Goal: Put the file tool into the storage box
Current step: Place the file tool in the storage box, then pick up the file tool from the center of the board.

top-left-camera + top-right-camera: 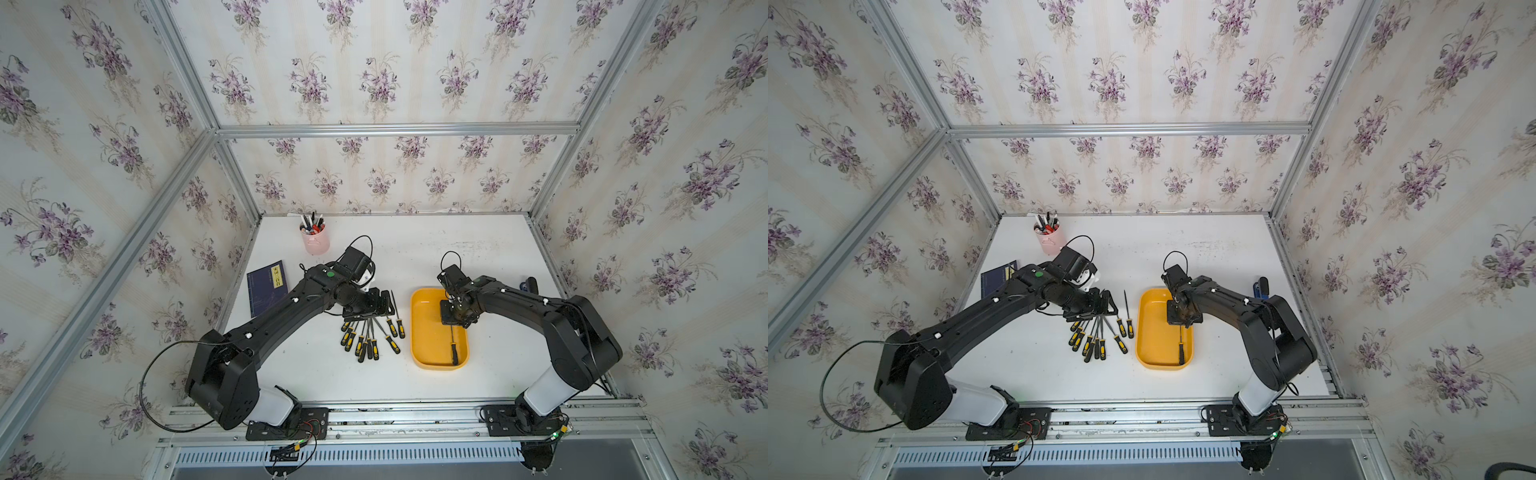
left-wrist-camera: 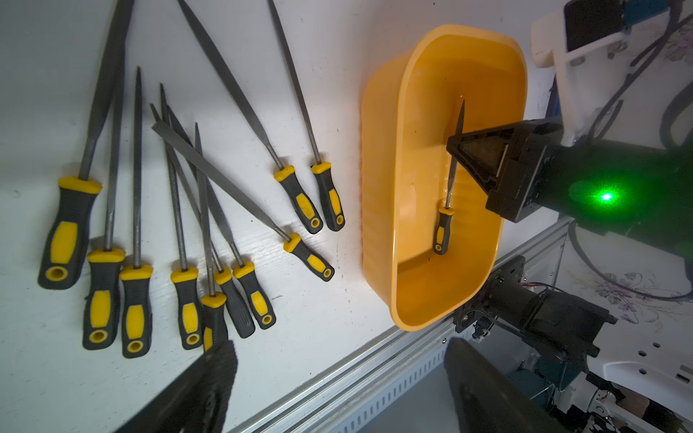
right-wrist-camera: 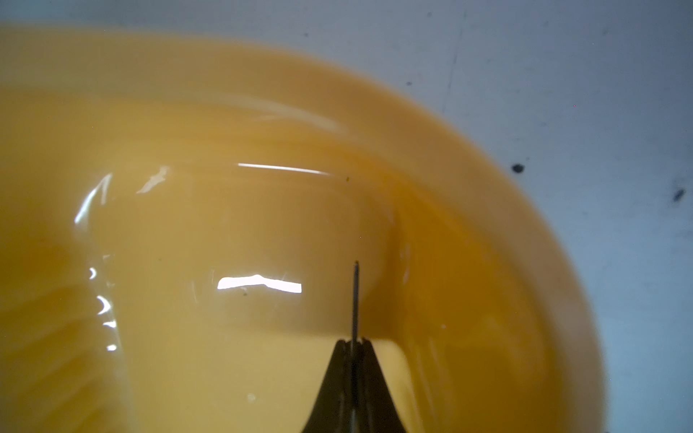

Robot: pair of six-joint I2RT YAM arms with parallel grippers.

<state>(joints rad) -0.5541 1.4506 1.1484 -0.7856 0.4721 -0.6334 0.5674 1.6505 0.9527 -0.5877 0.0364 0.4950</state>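
**Release of a file into the box.** The right pincer [image 2: 452, 147] is shown closed on the blade of a small needle file [image 2: 442, 232], gripped at about mid-length. In the right wrist view the thin blade is seen pinched between the two jaws, with its tip projecting just ahead of them.

The file is held inside the orange storage box [image 2: 378, 210], whose floor lies directly beneath the pincer. The black-and-yellow handle trails behind the jaws, close to the end wall of the box nearest the arm's base. Whether the handle already rests on the floor cannot be told.

The step in hand is judged to be the letting-go:

- The file is best kept low and in line with the long axis of the box, so that it is laid down rather than dropped.
- The jaws are best parted slowly and only a little, so that the blade is not flicked sideways toward the wall beside the pincer.
- The pincer is then best lifted straight up, so that the blade is not dragged along by the pads.

The left pincer [image 1: 381, 306] is held wide open and empty above the blades of the loose files [image 2: 187, 225]. These are fanned out on the white table [image 1: 415, 257], beyond the box wall to the left pincer's side.
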